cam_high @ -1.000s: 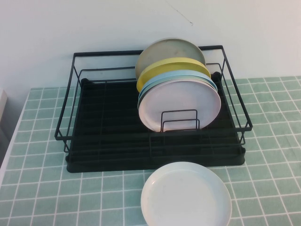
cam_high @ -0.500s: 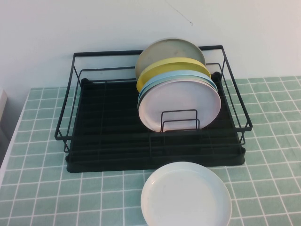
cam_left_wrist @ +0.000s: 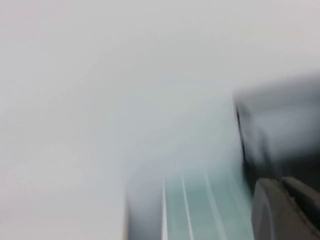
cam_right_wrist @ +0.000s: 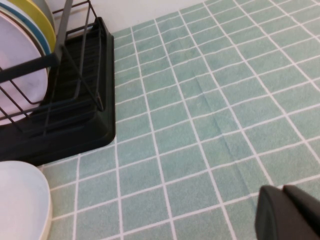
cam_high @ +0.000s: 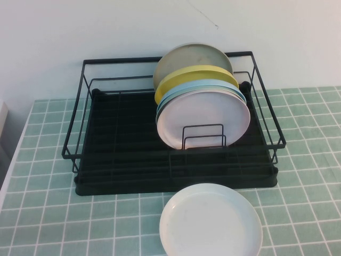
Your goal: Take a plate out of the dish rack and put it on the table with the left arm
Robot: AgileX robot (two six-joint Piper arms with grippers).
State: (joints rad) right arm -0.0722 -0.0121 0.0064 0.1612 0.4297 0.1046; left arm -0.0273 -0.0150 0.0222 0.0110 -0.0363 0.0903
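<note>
High view looks down at the dish rack (cam_high: 176,128) and table (cam_high: 309,160) – right wrist view, closer, shares the rack's corner; left wrist view is blurred

- plain white wall (cam_high: 106,26) behind my workspace, matte, evenly lit, no hard shadows
- thin dark hairline mark (cam_high: 205,16) on the wall, upper middle
- pale edge of something (cam_high: 2,125) at far left, can't tell what
- my left wrist view mostly blurred grey-white
</note>
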